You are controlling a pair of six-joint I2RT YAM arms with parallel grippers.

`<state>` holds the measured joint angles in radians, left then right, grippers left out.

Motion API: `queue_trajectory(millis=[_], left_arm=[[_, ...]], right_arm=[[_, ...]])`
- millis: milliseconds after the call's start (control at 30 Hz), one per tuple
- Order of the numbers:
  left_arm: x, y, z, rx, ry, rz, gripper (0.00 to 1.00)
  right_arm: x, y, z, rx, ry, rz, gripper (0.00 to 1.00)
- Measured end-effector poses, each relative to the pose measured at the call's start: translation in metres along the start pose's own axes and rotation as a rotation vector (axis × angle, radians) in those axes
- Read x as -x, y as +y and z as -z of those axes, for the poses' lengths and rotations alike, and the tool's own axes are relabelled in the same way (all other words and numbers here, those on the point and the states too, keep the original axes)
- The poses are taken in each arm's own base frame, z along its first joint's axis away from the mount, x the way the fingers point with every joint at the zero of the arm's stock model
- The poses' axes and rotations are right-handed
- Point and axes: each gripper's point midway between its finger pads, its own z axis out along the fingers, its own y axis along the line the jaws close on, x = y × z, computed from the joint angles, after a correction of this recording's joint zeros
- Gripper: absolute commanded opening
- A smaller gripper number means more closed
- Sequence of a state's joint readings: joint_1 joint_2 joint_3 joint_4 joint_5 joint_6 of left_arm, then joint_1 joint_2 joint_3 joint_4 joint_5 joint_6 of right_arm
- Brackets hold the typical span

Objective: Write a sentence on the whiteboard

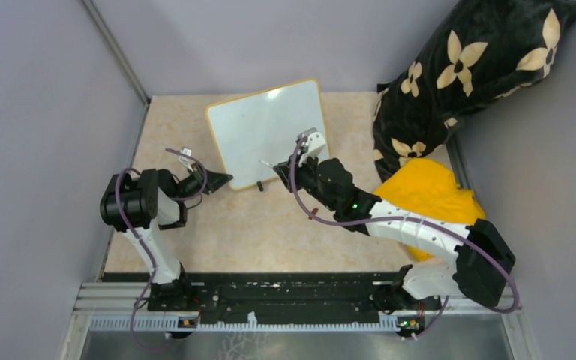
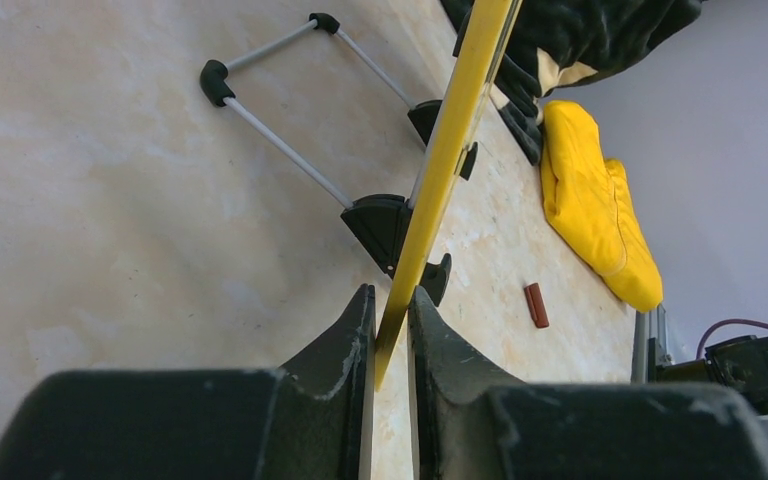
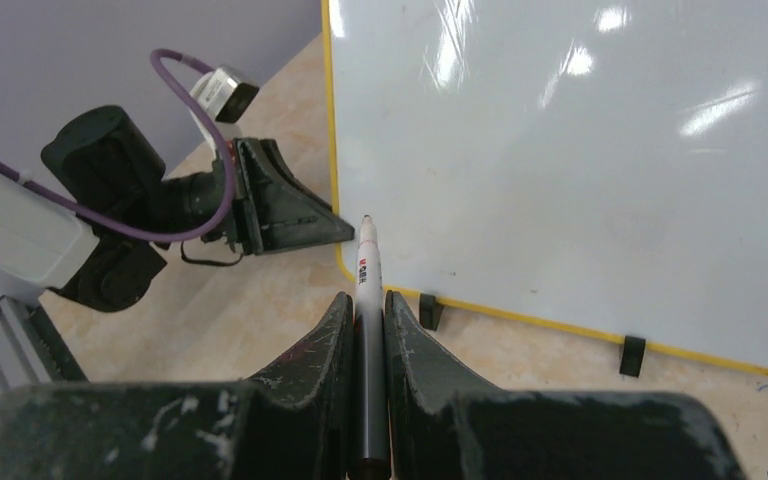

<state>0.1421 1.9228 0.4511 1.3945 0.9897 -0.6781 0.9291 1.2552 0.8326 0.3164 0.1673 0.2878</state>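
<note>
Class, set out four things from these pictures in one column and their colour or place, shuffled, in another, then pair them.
1 whiteboard
2 marker
3 cloth
4 cushion

A black with pale flowers
B between the right jaws
C yellow, crumpled
D white, edge between the left jaws

Pairs: 1-D, 2-B, 3-C, 4-A

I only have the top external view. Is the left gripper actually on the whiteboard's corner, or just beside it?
Observer: On it. The left wrist view shows the left gripper with a finger close against each side of the whiteboard frame.
Operator: Anything written yet?
Observer: No. The right wrist view shows a blank surface, and the right gripper holds a marker pointed at that corner.
</note>
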Motion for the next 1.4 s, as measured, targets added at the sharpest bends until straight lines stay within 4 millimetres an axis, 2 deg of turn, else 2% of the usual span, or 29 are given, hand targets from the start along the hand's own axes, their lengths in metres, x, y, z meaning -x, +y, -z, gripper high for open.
queue_trajectory(millis=[100,367,500,633,800,967,1033,1200,1400], left_arm=[[0.000,0.000,0.000,-0.003,0.001,-0.002,0.12],[0.000,-0.001,0.000,-0.007,0.004,-0.005,0.07],[0.000,-0.001,0.000,-0.008,0.003,-0.006,0.05],[0.000,-0.001,0.000,-0.008,0.003,-0.007,0.00],[0.000,-0.001,0.000,-0.008,0.004,-0.014,0.01],[-0.001,0.000,0.000,-0.006,0.006,-0.021,0.34],[-0.001,0.000,-0.001,-0.001,0.005,-0.017,0.43],[-0.001,0.002,-0.001,0.007,0.004,-0.008,0.51],[-0.001,0.002,-0.001,0.007,0.003,-0.006,0.55]], right_arm=[[0.009,0.002,-0.012,-0.026,-0.035,0.014,0.00],[0.029,-0.002,-0.069,-0.130,-0.092,0.082,0.00],[0.031,-0.001,-0.091,-0.145,-0.105,0.105,0.00],[0.032,0.001,-0.103,-0.144,-0.110,0.120,0.00],[0.034,0.004,-0.110,-0.132,-0.115,0.117,0.00],[0.038,0.006,-0.111,-0.112,-0.126,0.106,0.00],[0.039,0.007,-0.112,-0.104,-0.128,0.103,0.00],[0.040,0.011,-0.112,-0.079,-0.132,0.098,0.00],[0.036,0.013,-0.112,-0.067,-0.126,0.088,0.00]])
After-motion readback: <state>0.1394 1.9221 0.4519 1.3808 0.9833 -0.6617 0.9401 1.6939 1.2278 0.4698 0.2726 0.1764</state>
